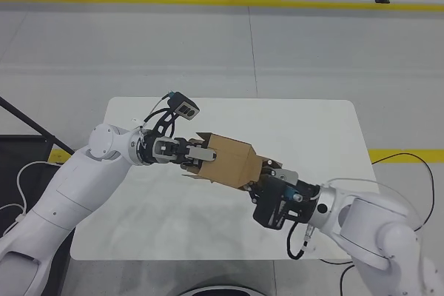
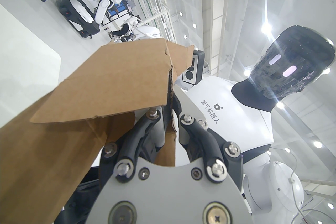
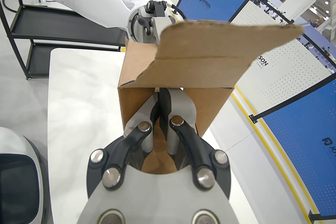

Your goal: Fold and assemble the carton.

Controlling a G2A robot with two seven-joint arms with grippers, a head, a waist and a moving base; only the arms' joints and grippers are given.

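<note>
The brown carton [image 1: 229, 161] is held as an open sleeve over the middle of the white tabletop [image 1: 318, 126], between the two arms. Its 9 o'clock end is gripped by the left hand [image 1: 207, 155], which is clamped on the edge of a cardboard flap. Its 4 o'clock end is gripped by the right hand [image 1: 263, 177], which is pressed together on cardboard beneath an outspread flap.

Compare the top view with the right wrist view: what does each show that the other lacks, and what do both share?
Top view: the table's full width, and the right gripper from outside at the carton's end. Right wrist view: the carton's open inside, under a jutting flap. Both: carton, table, the left arm beyond.
</note>
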